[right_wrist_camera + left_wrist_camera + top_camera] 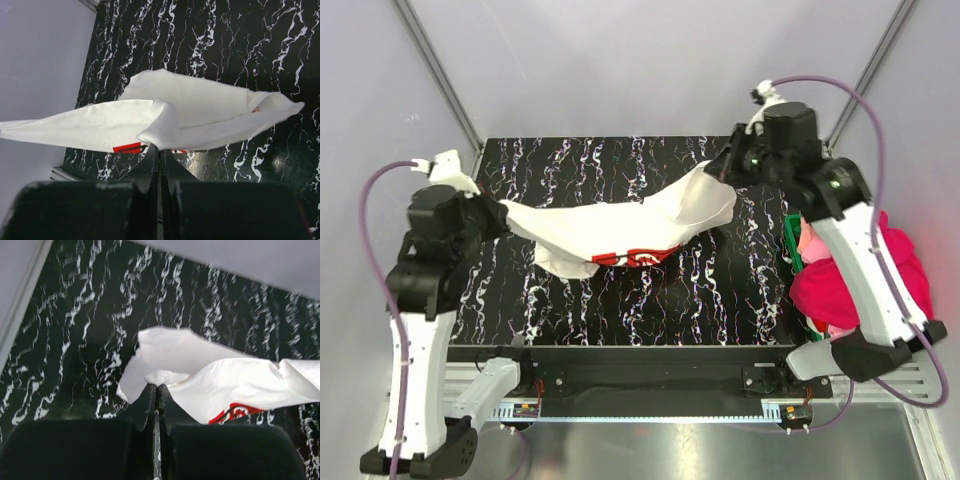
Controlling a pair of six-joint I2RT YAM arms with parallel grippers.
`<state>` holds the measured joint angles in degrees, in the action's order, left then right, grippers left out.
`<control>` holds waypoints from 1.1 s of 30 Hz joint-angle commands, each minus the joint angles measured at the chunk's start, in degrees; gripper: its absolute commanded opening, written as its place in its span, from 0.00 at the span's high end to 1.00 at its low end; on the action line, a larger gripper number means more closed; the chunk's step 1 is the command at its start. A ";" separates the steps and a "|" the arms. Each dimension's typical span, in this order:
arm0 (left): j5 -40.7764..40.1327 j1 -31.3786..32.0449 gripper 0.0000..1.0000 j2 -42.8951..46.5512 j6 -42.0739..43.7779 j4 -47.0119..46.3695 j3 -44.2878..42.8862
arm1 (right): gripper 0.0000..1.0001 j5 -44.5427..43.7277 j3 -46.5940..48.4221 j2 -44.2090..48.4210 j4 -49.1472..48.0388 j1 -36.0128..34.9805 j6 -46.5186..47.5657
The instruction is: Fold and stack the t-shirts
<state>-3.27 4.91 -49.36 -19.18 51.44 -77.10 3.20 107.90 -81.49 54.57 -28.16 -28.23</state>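
The white t-shirt (620, 225) with a red print hangs stretched between both grippers above the black marbled table (620, 300). My left gripper (503, 218) is shut on its left end; in the left wrist view the gripper (157, 386) pinches a bunched white edge (165, 376). My right gripper (725, 170) is shut on its right end; in the right wrist view the gripper (160, 148) grips the shirt's fold (165, 120). Magenta-pink t-shirts (850, 280) lie heaped at the right, partly behind my right arm.
A green plastic basket (792, 245) stands at the table's right edge under the pink shirts. Grey walls and metal frame bars (440, 70) enclose the table on the left, back and right.
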 commanded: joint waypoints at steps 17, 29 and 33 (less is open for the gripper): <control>1.33 2.21 1.00 13.68 11.09 -7.05 -33.10 | 1.00 -10.41 8.79 31.92 -13.87 0.04 14.42; -15.34 6.52 1.00 -9.23 14.78 -7.15 -34.18 | 1.00 -24.10 39.66 -13.27 -9.56 0.56 26.02; -8.79 -2.86 1.00 -23.73 10.77 -6.26 -30.41 | 1.00 -18.61 41.86 -31.28 -11.15 8.63 17.90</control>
<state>-12.91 7.29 -61.14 -6.59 41.58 -112.75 -15.29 150.85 -94.48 39.27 -24.67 -6.35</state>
